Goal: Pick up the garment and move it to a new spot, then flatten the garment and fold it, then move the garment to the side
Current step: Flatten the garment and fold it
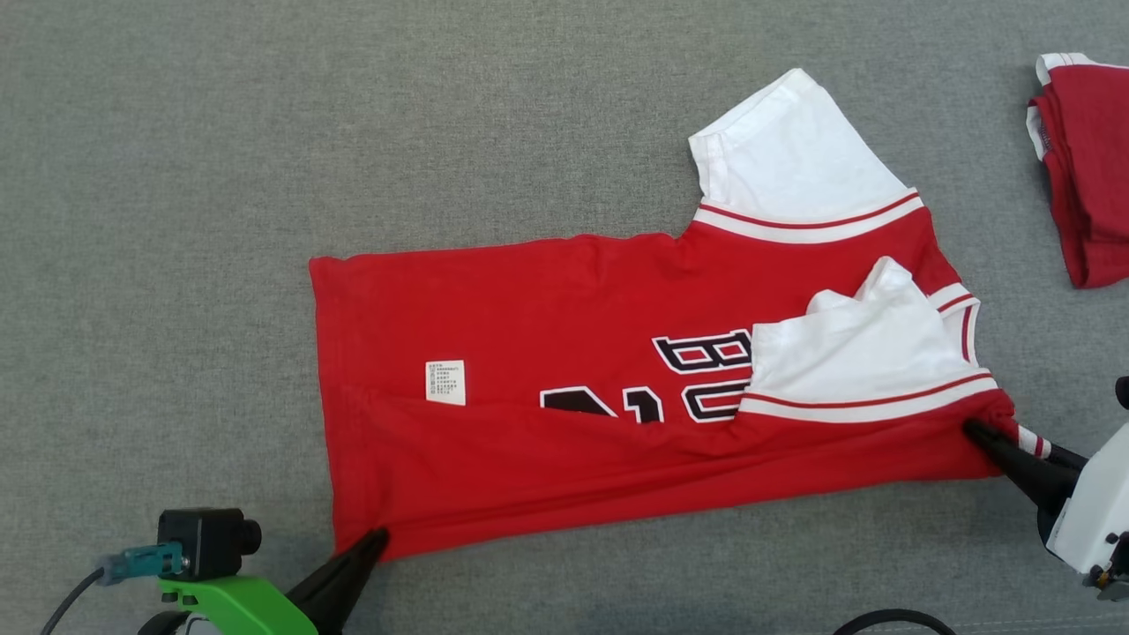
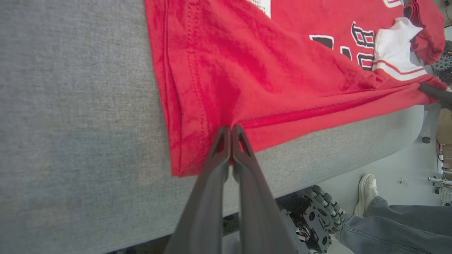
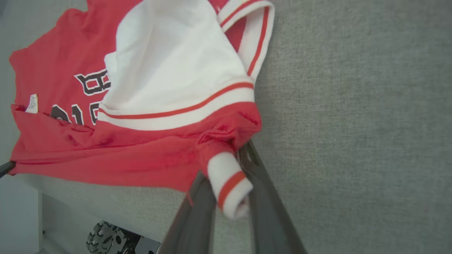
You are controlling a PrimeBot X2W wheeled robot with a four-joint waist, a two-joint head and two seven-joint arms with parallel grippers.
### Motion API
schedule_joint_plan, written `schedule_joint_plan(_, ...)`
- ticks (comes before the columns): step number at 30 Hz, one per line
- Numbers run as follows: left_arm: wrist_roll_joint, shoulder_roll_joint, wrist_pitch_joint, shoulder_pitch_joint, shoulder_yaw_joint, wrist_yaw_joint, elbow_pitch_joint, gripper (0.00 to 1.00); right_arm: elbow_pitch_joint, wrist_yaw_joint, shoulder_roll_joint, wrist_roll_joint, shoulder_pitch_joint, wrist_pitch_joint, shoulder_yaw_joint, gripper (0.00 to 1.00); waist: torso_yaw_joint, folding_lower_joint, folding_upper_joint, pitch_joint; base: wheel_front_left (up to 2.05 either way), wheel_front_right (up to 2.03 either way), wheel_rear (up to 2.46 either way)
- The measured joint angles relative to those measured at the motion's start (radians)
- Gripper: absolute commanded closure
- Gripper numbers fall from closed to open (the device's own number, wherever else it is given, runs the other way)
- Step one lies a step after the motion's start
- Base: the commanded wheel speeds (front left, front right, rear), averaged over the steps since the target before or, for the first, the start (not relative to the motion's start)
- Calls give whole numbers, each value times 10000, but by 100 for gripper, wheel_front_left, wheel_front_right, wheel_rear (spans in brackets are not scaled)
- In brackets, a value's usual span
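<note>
I've got the left gripper (image 2: 231, 132) pinching the jersey (image 1: 529, 309) hem and the right gripper (image 1: 975, 429) clamping the shoulder corner. The thin hem bite may slip on lifting.

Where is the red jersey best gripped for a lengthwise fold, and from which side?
At both ends of its near long edge, the hem corner and the shoulder end, approached low from the robot's side. The red jersey lies flat, lengthwise across the table, so that edge is free and closest. The left gripper and right gripper are shut there.

Red garment (image 1: 529, 309): partial "B", "1" printed; tag (image 1: 445, 382) unreadable.
</note>
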Motion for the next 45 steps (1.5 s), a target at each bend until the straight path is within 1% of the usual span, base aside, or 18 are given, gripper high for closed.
schedule_joint_plan(1,8,-67,-105,23,27,84,-4,40,-33,0,90,-119,2,-100,-46,0,10,0,0,12,0,0,0)
schedule_joint_plan(2,46,-123,-188,40,50,150,-27,0,-46,0,113,-251,13,-98,-73,0,20,0,0,15,0,0,0)
schedule_joint_plan(6,525,439,-207,211,276,502,-456,0,-675,-6,-297,-573,-26,203,-401,0,60,0,-1,10,0,0,0)
schedule_joint_plan(9,673,926,-134,47,771,686,-1104,0,-1432,-8,-550,-497,-785,525,-894,0,107,0,0,103,0,0,0)
schedule_joint_plan(13,763,1049,324,-1643,978,629,-1158,0,-1542,-6,-742,-988,-2707,943,-1151,0,238,0,-1,402,0,0,0)
schedule_joint_plan(17,1114,500,853,-3998,458,272,128,0,-460,-6,-539,-2052,-5193,1210,-642,0,406,0,1,943,0,0,0)
schedule_joint_plan(19,1243,17,1076,-4975,123,136,1014,0,320,-6,-290,-2527,-6361,1233,-278,0,530,2,3,1276,0,0,0)
schedule_joint_plan(23,1444,-803,1317,-6570,-500,-397,2637,0,1778,-10,230,-3243,-8074,1045,238,0,870,3,3,1914,0,0,0)
schedule_joint_plan(26,1371,-1409,1327,-7379,-803,-970,3703,0,2930,-8,439,-3513,-8812,953,823,0,1351,2,3,2367,0,0,0)
schedule_joint_plan(28,1365,-1580,1267,-7618,-895,-1172,3988,0,3317,-6,466,-3517,-8978,934,1047,0,1588,1,2,2539,0,0,0)
schedule_joint_plan(35,853,-1697,1294,-7902,-1035,-1638,4263,0,3760,-8,86,-3168,-9226,1032,1392,0,2143,0,-1,2905,0,0,0)
schedule_joint_plan(36,830,-1693,1296,-7931,-1041,-1676,4288,0,3770,-8,48,-3108,-9232,1080,1404,10,2166,0,-2,2935,0,0,0)
schedule_joint_plan(37,755,-1693,1313,-7954,-1058,-1685,4312,0,3774,-8,27,-3055,-9239,1104,1427,69,2168,0,-2,2956,0,0,0)
schedule_joint_plan(38,708,-1678,1358,-7990,-1085,-1718,4328,0,3776,-8,27,-2955,-9253,1120,1452,100,2154,0,-2,2963,0,0,0)
schedule_joint_plan(40,523,-1670,1392,-8002,-1072,-1753,4401,0,3777,-12,33,-2752,-9262,1198,1463,100,2092,0,-1,2955,0,0,0)
schedule_joint_plan(43,520,-1580,1415,-8070,-1135,-1768,4527,38,3728,-12,215,-2372,-9257,1271,1515,100,1972,0,-2,2915,0,0,0)
schedule_joint_plan(44,523,-1553,1388,-8077,-1141,-1774,4589,60,3705,-10,268,-2276,-9257,1269,1519,100,1925,0,-2,2898,0,0,0)
schedule_joint_plan(45,523,-1544,1369,-8087,-1141,-1776,4644,76,3672,-10,305,-2186,-9254,1267,1546,100,1878,0,-1,2879,0,0,0)
